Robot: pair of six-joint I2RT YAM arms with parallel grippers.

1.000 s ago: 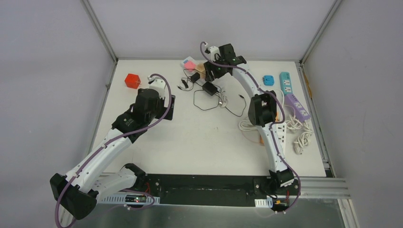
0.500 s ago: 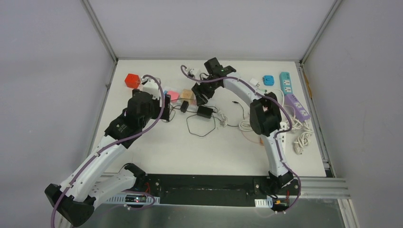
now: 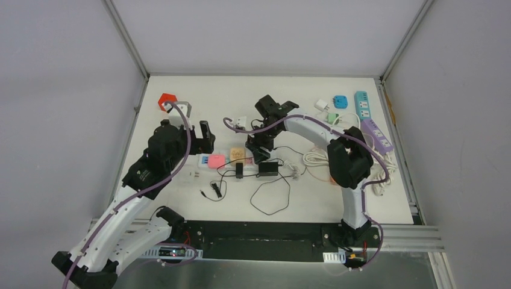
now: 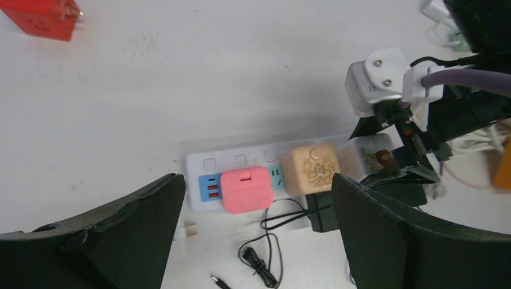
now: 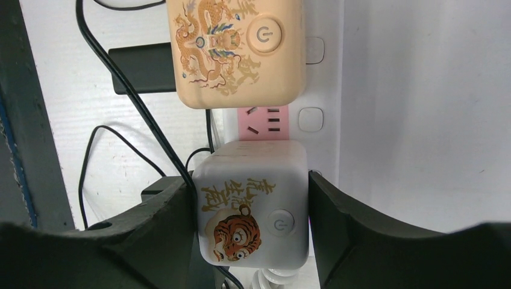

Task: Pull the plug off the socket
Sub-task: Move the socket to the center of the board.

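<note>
The tiger plug (image 5: 252, 232), at the strip's (image 4: 202, 165) 3 o'clock end, sat clamped in the right gripper (image 5: 250, 208), a grip hidden in the top view, while the left gripper (image 4: 255, 180) gaped empty above the pink plug (image 4: 245, 189).

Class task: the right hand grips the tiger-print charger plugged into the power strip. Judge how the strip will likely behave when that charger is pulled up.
The power strip looks like rigid plastic, so it should not flex. It lies loose and seems light, so it may lift with the tiger charger in the right hand. Gripped near one end, it may tilt.
</note>
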